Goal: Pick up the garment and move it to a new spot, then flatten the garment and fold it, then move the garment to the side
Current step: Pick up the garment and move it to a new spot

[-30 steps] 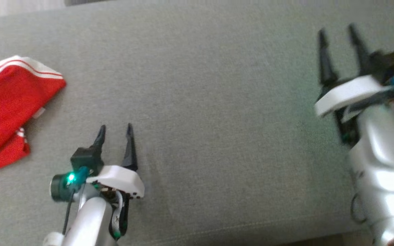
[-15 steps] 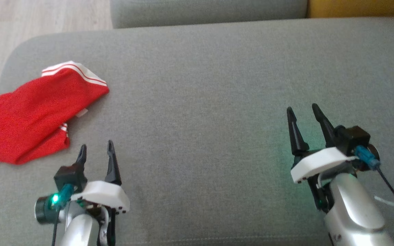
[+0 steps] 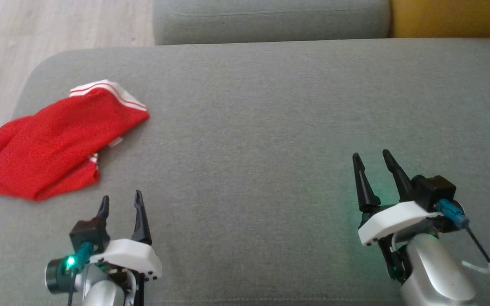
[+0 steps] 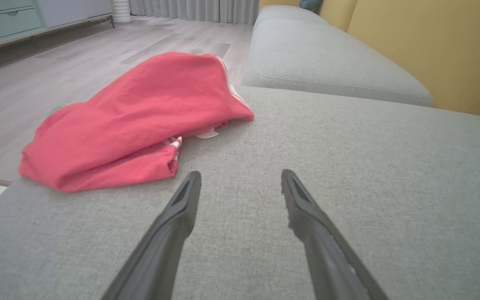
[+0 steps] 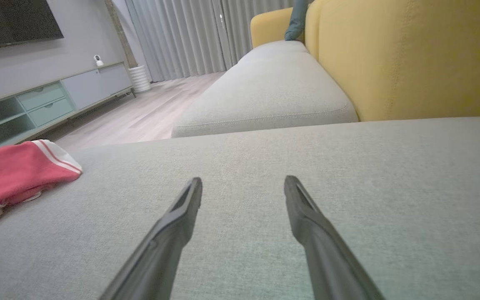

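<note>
At the far left of the head view, pale wood floor runs beside the rounded end of a grey sofa seat cushion. The garment lies on that left end of the cushion, near its edge. It is a red bundle doubled over on itself, with a white band crossed by thin red stripes at its upper right corner. It could be shorts or a top; the folds hide too much to tell.

Just right of the bundle and nearer the robot is the left gripper. Its two dark fingers are spread wide, with nothing between them, and point up the view. The garment's lower right corner is ahead of the fingertips and to their left, close but not touching. In the left wrist view the garment lies up and left of the left gripper, and bare grey fabric shows through the gap between the fingers.

Past a broad stretch of bare cushion, the right gripper is well apart from the garment, fingers equally wide and empty. In the right wrist view the right gripper points across the cushion, with the garment at the far left edge. A second grey cushion and a yellow backrest lie beyond it.
</note>
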You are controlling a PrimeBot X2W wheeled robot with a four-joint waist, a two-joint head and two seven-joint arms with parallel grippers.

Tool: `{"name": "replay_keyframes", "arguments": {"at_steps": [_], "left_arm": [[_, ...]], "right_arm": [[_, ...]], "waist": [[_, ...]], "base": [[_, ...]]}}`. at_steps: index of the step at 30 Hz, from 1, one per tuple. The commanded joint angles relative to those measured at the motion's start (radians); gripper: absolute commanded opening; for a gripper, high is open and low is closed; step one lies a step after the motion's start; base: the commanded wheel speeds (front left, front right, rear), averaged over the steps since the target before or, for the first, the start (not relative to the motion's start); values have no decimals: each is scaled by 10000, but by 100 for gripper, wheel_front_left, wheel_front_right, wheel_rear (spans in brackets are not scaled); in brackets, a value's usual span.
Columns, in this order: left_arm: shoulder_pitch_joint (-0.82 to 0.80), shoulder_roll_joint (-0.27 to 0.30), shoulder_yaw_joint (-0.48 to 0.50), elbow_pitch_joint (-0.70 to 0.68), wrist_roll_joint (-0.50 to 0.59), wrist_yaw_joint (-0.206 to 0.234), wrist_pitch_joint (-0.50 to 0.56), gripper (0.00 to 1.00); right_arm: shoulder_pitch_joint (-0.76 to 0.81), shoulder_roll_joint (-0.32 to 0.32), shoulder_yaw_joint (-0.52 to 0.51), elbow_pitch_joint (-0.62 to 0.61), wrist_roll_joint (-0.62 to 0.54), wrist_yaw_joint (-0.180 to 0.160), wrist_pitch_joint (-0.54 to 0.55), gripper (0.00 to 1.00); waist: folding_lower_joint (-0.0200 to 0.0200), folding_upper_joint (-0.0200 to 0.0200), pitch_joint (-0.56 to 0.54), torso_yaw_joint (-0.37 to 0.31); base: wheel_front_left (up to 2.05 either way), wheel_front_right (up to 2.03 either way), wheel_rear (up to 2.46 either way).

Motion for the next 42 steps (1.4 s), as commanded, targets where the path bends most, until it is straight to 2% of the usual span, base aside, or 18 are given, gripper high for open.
{"name": "replay_keyframes", "arguments": {"at_steps": [1,8,9,15,21,28,31,33,34,39,42], "left_arm": [[-352,112,183,-284,-59,-20,-53,100],[-333,112,175,-420,-194,-46,-53,100],[-333,112,175,-420,-194,-46,-53,100],[-48,112,847,-489,-65,-43,-53,100],[186,112,1501,-510,117,-291,-53,100],[-45,112,2348,-368,-177,-616,-53,100],[-475,112,2889,-176,-752,-1091,-53,100],[-866,119,3168,84,-755,-1412,-53,100],[-1387,225,3384,421,-641,-1747,-53,100],[-2924,537,3882,1168,-474,-2222,-53,100],[-3737,718,4014,1594,-324,-2363,-53,100]], "right_arm": [[-175,113,303,-286,59,65,-93,100],[-72,113,516,-296,93,65,-93,100],[-72,113,516,-296,93,65,-93,100],[-145,113,716,-250,226,65,-93,100],[-250,114,939,-175,303,65,-93,100],[-649,114,1427,-181,285,65,-93,100],[-808,114,1497,-166,118,65,-93,100],[-949,114,1508,-207,-1,65,-93,100],[-1119,112,1353,-262,-174,65,-93,100],[-1556,-16,1089,-549,-469,65,-93,100],[-1760,-140,1055,-741,-551,65,-93,100]], "waist": [[1,0,-38,488],[1,0,0,2039],[1,0,0,2039],[1,0,94,3446],[1,0,258,4217],[1,0,802,3825],[1,0,1093,3461],[1,0,1377,3184],[1,0,1681,2913],[1,0,2524,2254],[1,0,2942,1854]], "base": [[0,0,0],[0,0,0],[0,0,0],[0,0,0],[0,0,0],[0,0,0],[0,0,0],[0,0,0],[0,0,0],[0,0,0],[0,0,0]]}}
